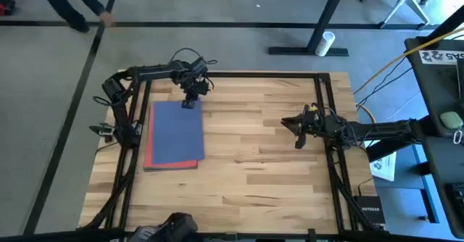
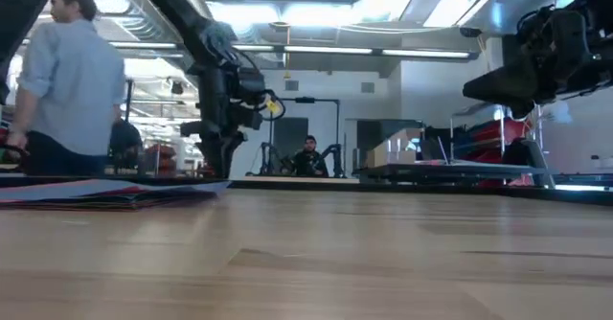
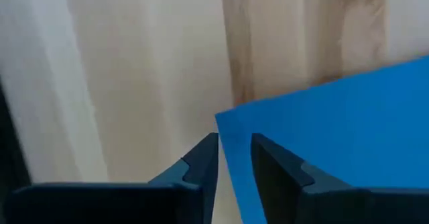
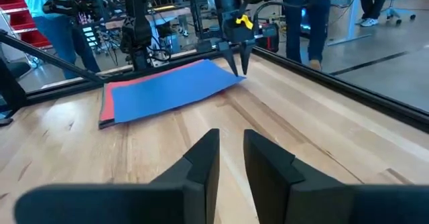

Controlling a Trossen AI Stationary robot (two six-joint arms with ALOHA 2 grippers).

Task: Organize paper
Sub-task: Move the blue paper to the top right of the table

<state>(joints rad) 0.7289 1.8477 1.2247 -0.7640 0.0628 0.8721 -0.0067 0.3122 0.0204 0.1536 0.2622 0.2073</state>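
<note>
High view: the paper (image 1: pixel 175 135), a flat rectangular stack with a blue sheet on top and a red sheet showing along its near and left edges, lies on the left half of the light, planked wooden tabletop (image 1: pixel 261 177). The left tool (image 1: pixel 190 103) sits at the stack's far right corner. The right tool (image 1: pixel 297 132) hovers over bare wood on the right side, well apart from the stack.

Low view: the stack (image 2: pixel 105 194) reads as thin, slightly splayed layers lying flat on the wood. The left tool (image 2: pixel 218 163) points down at its far end. A person (image 2: pixel 62 80) in a light shirt stands behind the tabletop.

Left wrist view: the left tool (image 3: pixel 234 158) has its two dark fingers slightly parted, straddling the edge near the smooth blue sheet's (image 3: pixel 335 137) corner; I cannot tell whether they pinch it.

Right wrist view: the right tool (image 4: pixel 231 160) is released, fingers apart and holding nothing, aimed at the blue-over-red stack (image 4: pixel 171 90).
</note>
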